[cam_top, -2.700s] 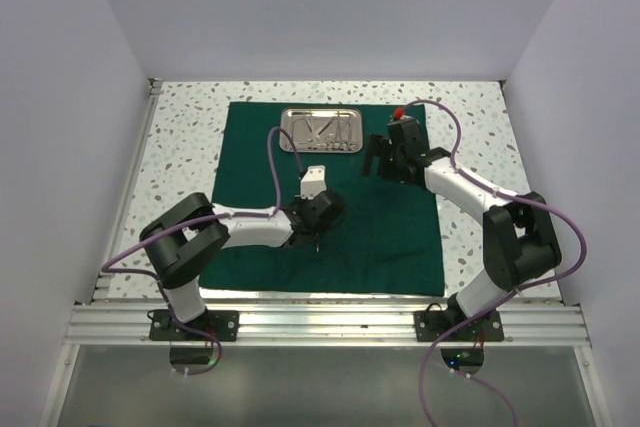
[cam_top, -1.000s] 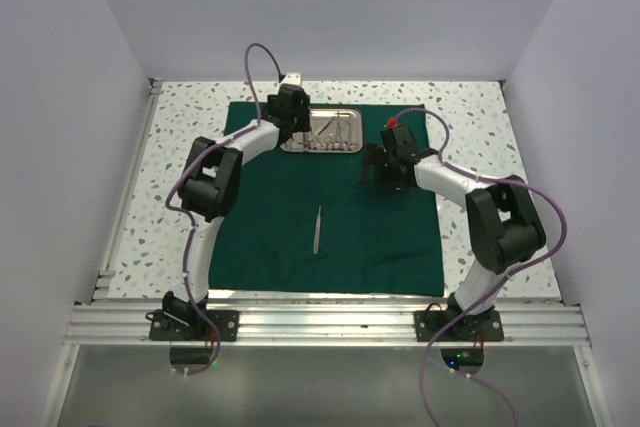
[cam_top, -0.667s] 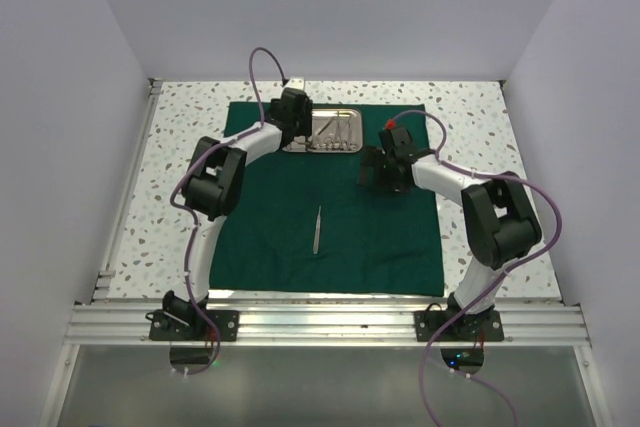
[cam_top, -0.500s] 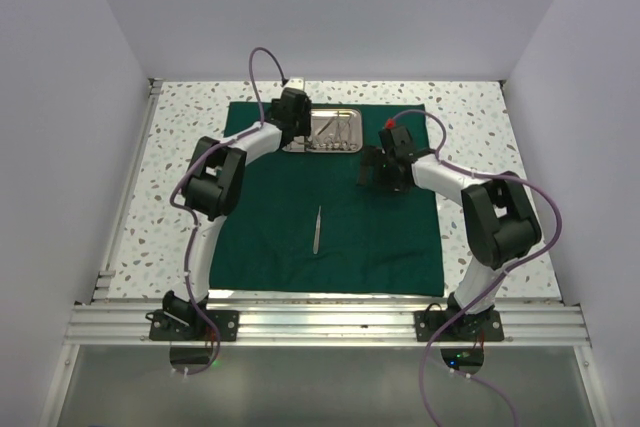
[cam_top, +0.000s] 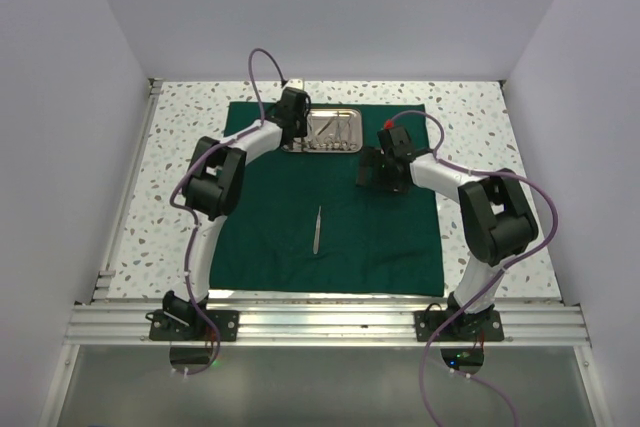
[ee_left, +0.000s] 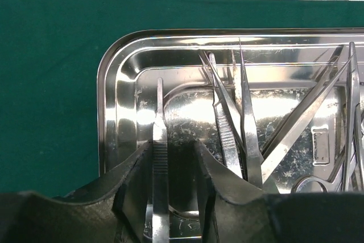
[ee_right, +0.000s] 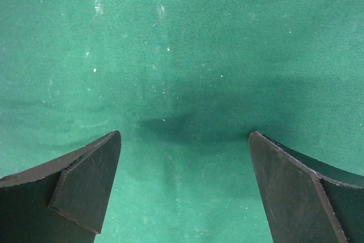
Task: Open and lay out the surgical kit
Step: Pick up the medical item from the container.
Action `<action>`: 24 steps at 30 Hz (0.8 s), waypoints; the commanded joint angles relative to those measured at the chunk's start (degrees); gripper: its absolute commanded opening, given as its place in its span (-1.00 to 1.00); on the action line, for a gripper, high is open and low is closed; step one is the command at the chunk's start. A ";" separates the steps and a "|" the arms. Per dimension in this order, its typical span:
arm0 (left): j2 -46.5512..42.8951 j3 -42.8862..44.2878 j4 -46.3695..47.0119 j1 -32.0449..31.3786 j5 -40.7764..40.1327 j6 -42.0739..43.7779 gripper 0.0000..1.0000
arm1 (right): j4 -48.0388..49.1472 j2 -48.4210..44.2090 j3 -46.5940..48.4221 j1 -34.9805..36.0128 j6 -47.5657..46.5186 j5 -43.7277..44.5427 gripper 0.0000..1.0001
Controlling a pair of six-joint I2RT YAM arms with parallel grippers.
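The dark green cloth (cam_top: 330, 197) lies spread flat on the table. The steel tray (cam_top: 352, 115) sits on its far edge and holds several silver instruments (ee_left: 233, 123). One scalpel handle lies alone on the middle of the cloth. My left gripper (cam_top: 298, 130) is open and low in the tray's left end. In the left wrist view its fingers (ee_left: 136, 169) straddle another scalpel handle lying in the tray (ee_left: 105, 83). My right gripper (cam_top: 376, 169) is open and empty over the bare cloth (ee_right: 182, 38), right of the tray's near corner.
Speckled tabletop (cam_top: 180, 157) shows around the cloth. White walls close in the left, right and far sides. A metal rail (cam_top: 320, 322) runs along the near edge by the arm bases.
The left arm left the scalpel handle on the middle of the cloth and moved to the tray. In the last second it only settled slightly. The right gripper came down closer to the cloth.
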 commanded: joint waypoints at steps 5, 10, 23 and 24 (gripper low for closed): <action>4.61 -4.03 -11.07 0.92 2.93 -0.27 -0.43 | 1.35 0.97 1.95 0.09 0.37 -1.06 0.96; 4.62 -5.71 -9.84 1.36 4.78 -0.18 -0.80 | 1.26 1.06 2.04 0.09 0.46 -1.15 0.96; -0.47 -4.14 -8.25 1.62 5.14 0.69 -1.00 | 1.17 1.15 2.13 0.09 0.37 -1.15 0.96; -0.92 -3.52 -8.43 1.62 4.96 0.96 -1.00 | 1.17 1.15 2.13 0.00 0.37 -1.15 0.96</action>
